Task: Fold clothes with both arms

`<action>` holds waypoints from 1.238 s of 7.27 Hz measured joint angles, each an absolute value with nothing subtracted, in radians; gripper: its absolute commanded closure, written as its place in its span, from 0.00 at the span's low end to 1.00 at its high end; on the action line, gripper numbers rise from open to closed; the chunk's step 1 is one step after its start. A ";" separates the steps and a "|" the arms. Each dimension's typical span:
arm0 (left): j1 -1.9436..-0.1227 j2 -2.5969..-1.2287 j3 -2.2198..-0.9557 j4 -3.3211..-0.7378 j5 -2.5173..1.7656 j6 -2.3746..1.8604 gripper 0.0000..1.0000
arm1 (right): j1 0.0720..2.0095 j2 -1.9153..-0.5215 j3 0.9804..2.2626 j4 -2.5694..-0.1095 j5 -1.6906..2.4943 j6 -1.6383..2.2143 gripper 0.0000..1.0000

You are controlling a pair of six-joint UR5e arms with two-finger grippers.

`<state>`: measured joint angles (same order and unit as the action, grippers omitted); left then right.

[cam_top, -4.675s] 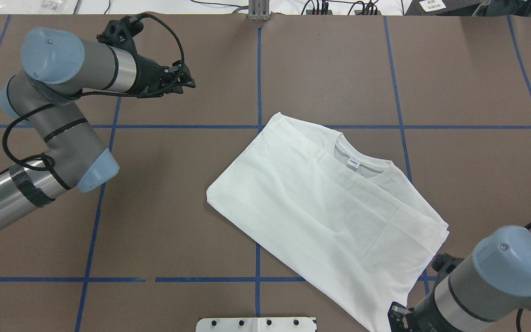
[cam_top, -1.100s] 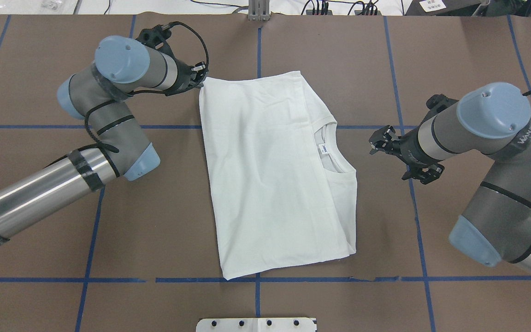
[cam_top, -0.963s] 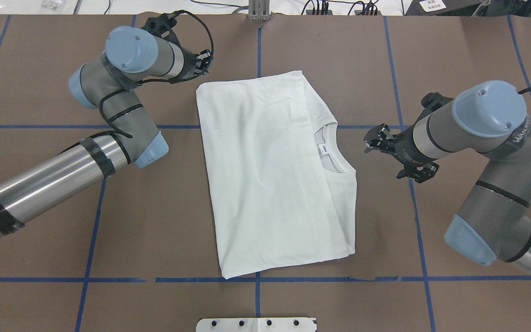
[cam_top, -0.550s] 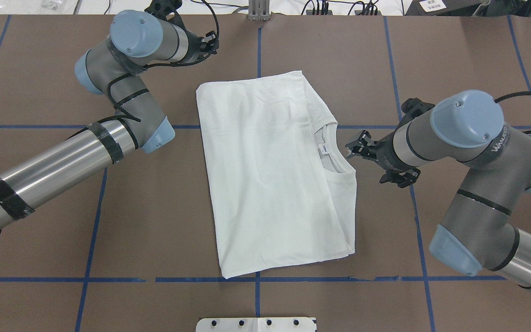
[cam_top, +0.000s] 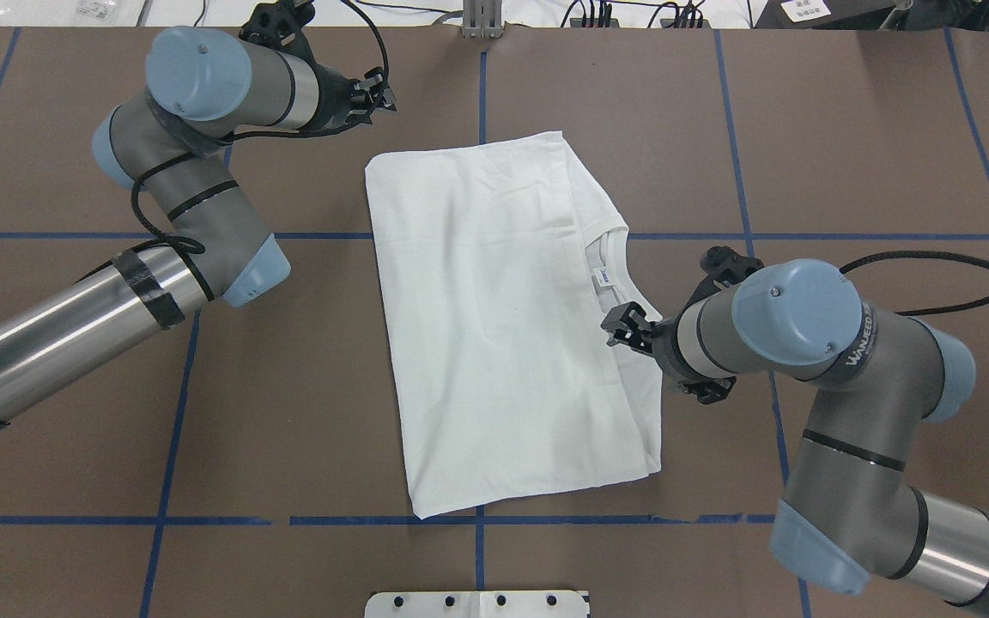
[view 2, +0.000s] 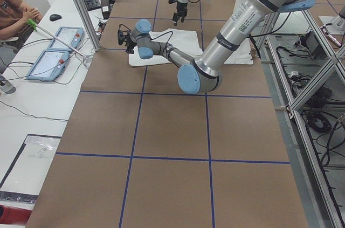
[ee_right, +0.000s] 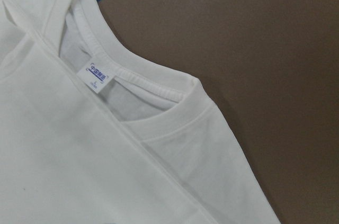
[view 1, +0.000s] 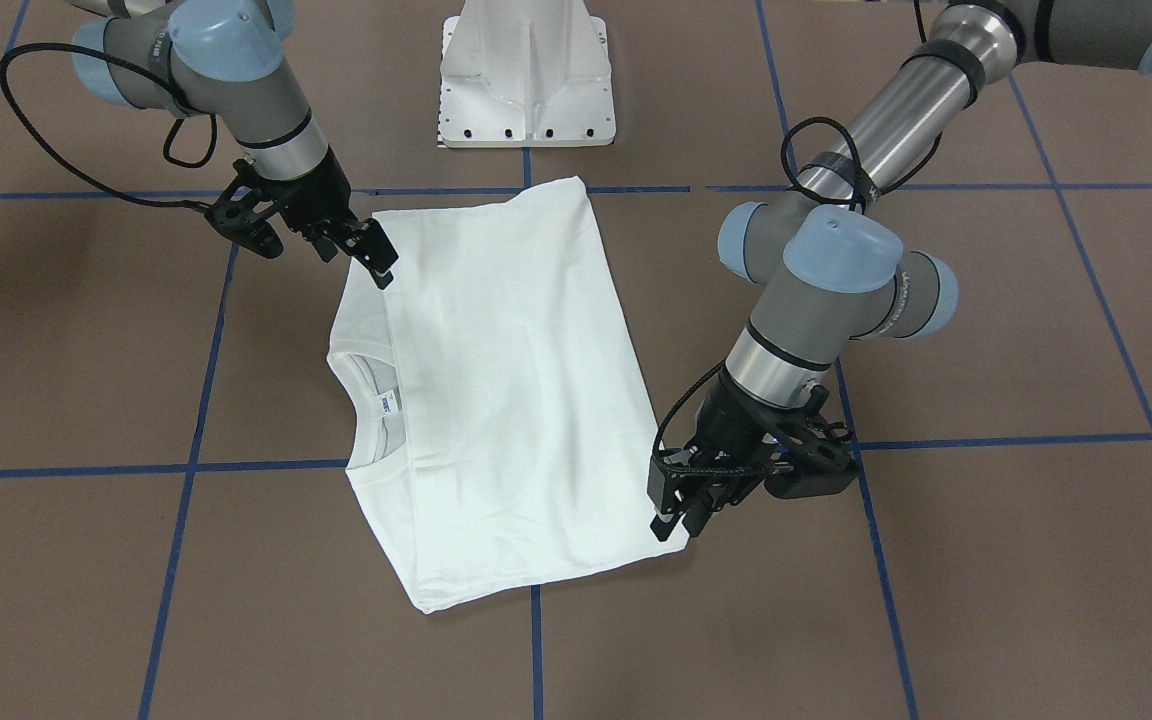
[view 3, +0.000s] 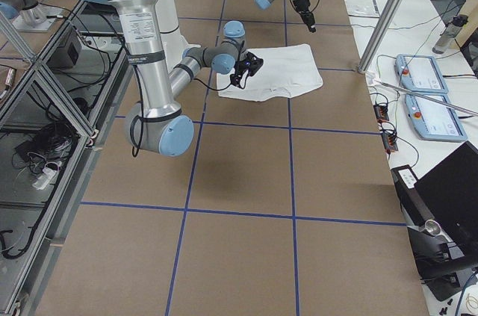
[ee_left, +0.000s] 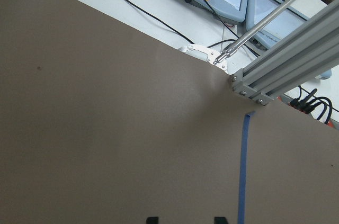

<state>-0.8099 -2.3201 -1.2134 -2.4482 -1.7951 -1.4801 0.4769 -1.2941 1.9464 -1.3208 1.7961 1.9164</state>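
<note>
Shirt (cam_top: 503,343) lying half-folded, flat on the table (cam_top: 288,386).
Limp, light cotton, I'd guess; best pinched at its corners. Left gripper (cam_top: 379,93) spread, empty, near the far corner; right gripper (view 1: 321,242) spread by the collar (ee_right: 153,87).

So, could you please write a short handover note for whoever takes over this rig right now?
Left gripper: open and empty, near the shirt, by its far left corner.
Right gripper: over the shirt's shoulder beside the collar; it is wide open.
Shirt: flat on the table, collar and label facing up on the robot's right.
Done: folded crosswise, no sleeve showing.
Left: probably another fold to finish.
</note>
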 measured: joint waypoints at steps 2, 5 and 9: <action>-0.810 -2.307 -1.244 -2.449 -1.800 -1.481 0.53 | 0.419 -1.301 1.949 -1.321 1.763 2.035 0.00; -0.809 -2.298 -1.258 -2.450 -1.796 -1.480 0.52 | 0.364 -1.331 1.950 -1.322 1.760 2.072 0.04; -0.808 -2.290 -1.264 -2.450 -1.795 -1.480 0.51 | 0.337 -1.371 1.947 -1.321 1.770 2.072 0.11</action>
<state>-0.8084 -2.2899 -1.2643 -2.4498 -1.7946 -1.4803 0.3371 -1.3709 1.9470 -1.3211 1.7705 2.0725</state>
